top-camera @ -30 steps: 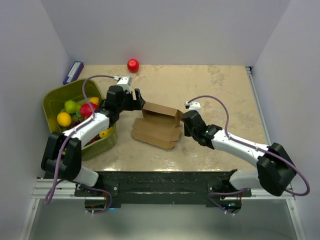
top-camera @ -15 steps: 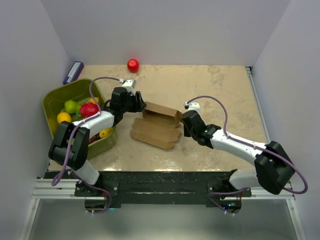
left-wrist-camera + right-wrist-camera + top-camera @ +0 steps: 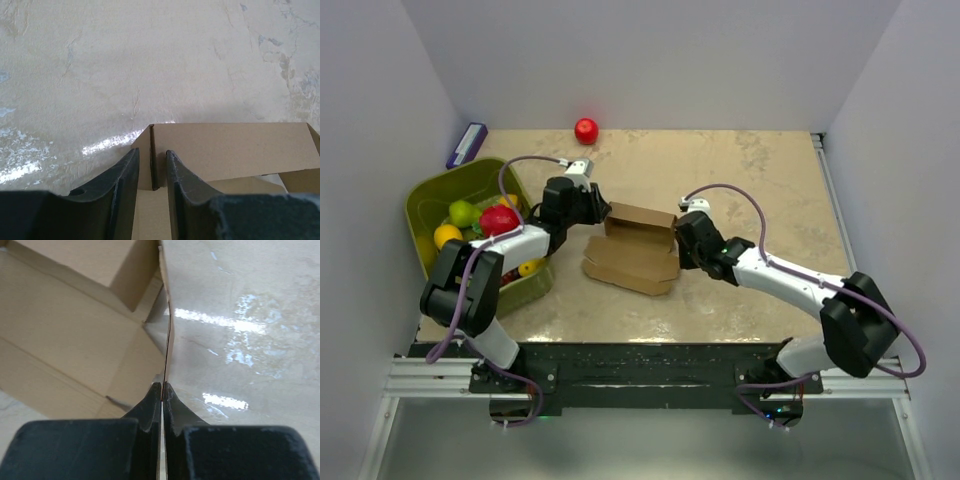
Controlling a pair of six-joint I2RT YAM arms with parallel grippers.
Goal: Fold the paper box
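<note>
Since a second ago the right end effector [image 3: 162, 386] has slid in, pinching a raised flap of the paper box [image 3: 632, 258] on the table [image 3: 760, 175]; the left end effector [image 3: 151, 154] straddles its end wall, narrowing but not clamped. Light, bendy card — grip beside creases.

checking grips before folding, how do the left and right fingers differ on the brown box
The left arm's black fingers stand apart, straddling an upright wall of the plain brown cardboard box; the right arm's black fingers are shut on a flap edge. Left fingers work its left end, right fingers its right. Both meet the same box.
</note>
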